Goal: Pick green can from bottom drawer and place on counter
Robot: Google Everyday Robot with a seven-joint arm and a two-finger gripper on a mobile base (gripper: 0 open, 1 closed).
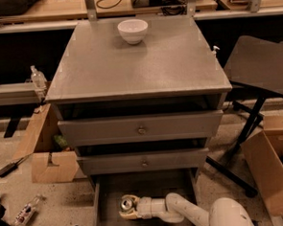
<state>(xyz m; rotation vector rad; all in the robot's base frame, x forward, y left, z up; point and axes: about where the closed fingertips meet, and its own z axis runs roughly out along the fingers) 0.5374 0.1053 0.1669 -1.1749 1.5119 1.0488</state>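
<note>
The bottom drawer (pixel 106 210) is pulled open at the foot of the grey cabinet. The green can (pixel 128 202) stands upright on its floor at the left, with its silver top showing. My gripper (pixel 127 211) reaches into the drawer from the right, low down. It sits right at the can and covers the can's lower body. The white arm (pixel 186 213) runs from the gripper to the bottom right edge of the view. The counter (pixel 138 62) is the speckled grey top of the cabinet.
A white bowl (pixel 132 30) stands at the back of the counter. The two upper drawers (pixel 141 129) with round knobs are shut above the open drawer. A cardboard box (pixel 48 159) is on the left, another box (pixel 270 169) and a black stand (pixel 254 74) on the right.
</note>
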